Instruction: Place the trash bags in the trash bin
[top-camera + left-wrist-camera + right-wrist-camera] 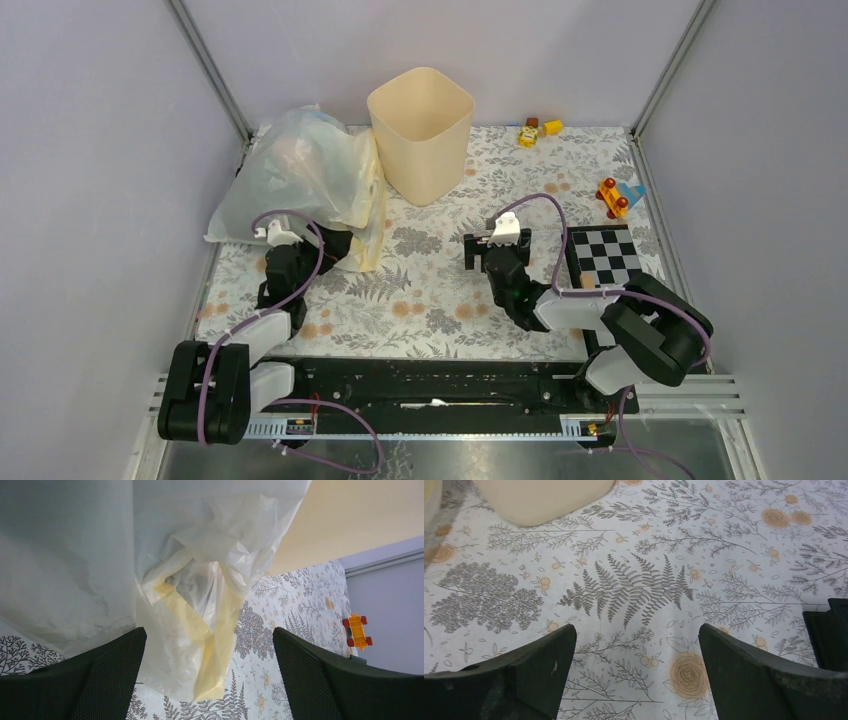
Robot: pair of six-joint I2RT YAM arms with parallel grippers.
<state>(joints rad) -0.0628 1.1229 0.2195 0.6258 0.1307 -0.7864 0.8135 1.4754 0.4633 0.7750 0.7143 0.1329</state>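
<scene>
The cream-beige trash bin (420, 140) stands upright at the back centre; its wall also shows in the left wrist view (340, 520) and its base in the right wrist view (539, 500). The trash bags show left of the bin. A bulky whitish bag (290, 170) (65, 555) lies left of the bin, with a pale yellow bag (368, 230) (210, 645) hanging from its near side. My left gripper (325, 248) (207, 630) is open, its fingers either side of the yellow bag's tip. My right gripper (497, 242) (636, 627) is open over bare floral cloth.
An orange toy car (612, 197) (356, 631) and a blue piece lie at the right edge. Yellow toy blocks (535, 130) sit at the back right. A checkerboard plate (603, 255) lies beside the right arm. Grey walls close in three sides.
</scene>
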